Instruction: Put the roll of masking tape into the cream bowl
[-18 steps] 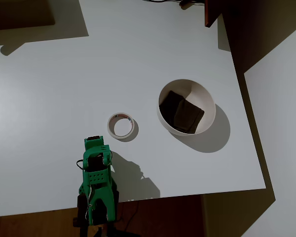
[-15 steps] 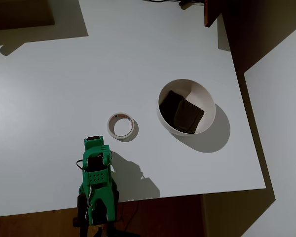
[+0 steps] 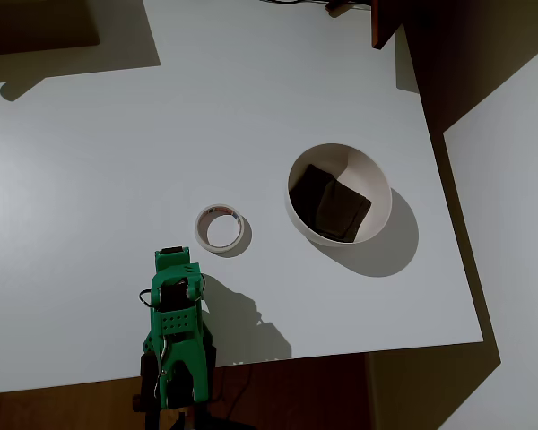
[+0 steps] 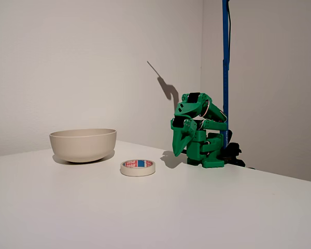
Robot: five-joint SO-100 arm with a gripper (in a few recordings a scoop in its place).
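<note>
The roll of masking tape point(image 3: 221, 228) lies flat on the white table, a small cream ring with reddish print inside its core; the fixed view has it point(image 4: 138, 167) in front of the bowl. To its right in the overhead view stands the cream bowl point(image 3: 366, 172), with two dark brown square pads point(image 3: 330, 204) inside. In the fixed view the bowl point(image 4: 83, 144) is left of the tape. My green arm is folded by the table's near edge, a short way from the tape. Its gripper point(image 3: 171, 261) point(image 4: 181, 147) points down, shut and holding nothing.
The white table point(image 3: 117, 152) ends just right of the bowl and just behind the arm's base in the overhead view. A blue pole point(image 4: 225, 67) rises behind the arm. A dark reddish object point(image 3: 386, 22) sits at the far right corner.
</note>
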